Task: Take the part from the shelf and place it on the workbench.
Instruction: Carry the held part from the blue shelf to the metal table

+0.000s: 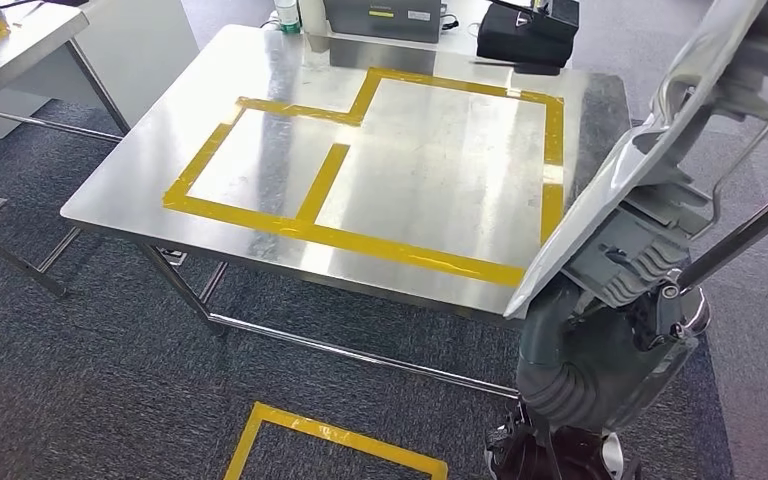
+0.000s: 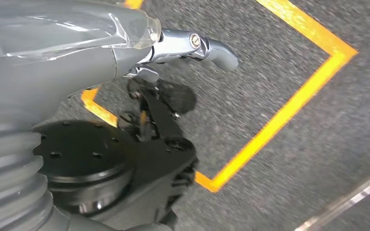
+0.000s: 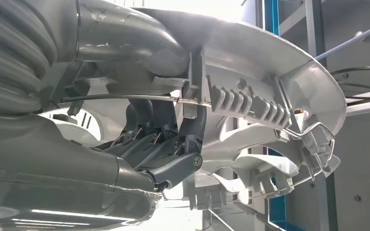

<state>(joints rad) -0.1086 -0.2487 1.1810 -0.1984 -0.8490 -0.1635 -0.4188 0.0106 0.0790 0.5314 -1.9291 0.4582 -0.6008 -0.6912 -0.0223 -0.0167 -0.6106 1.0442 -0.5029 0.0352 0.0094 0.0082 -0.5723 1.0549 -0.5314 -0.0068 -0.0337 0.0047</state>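
My right hand [image 3: 164, 144] was gripping the part [image 3: 265, 96], a large pale-grey moulded plastic piece with ribs and a thin wire clip running across it. My dark fingers [image 3: 173, 166] were curled into its underside, with the grey thumb pressing from the other side. In the head view my right hand [image 1: 650, 270] sat tucked under the part [image 1: 650, 150], which stood tilted up on edge above my wrist, its long pale face turned toward the table.

The workbench [image 1: 440, 130] lay just beside that hand, on the side toward my left arm, a shiny steel top marked out with yellow tape [image 1: 330, 235] in two rectangles. The part's lower edge hung over the near corner of the bench (whether it actually touched the steel I could not tell). Beyond the hand, on the bench's far edge, were a black case [image 1: 527, 35] and a grey box [image 1: 385, 18].

My left hand [image 2: 164, 96] hung over dark grey carpet [image 2: 289, 62], fingers apart and holding nothing. Under it a yellow floor marking [image 2: 279, 115] made a corner on the carpet.
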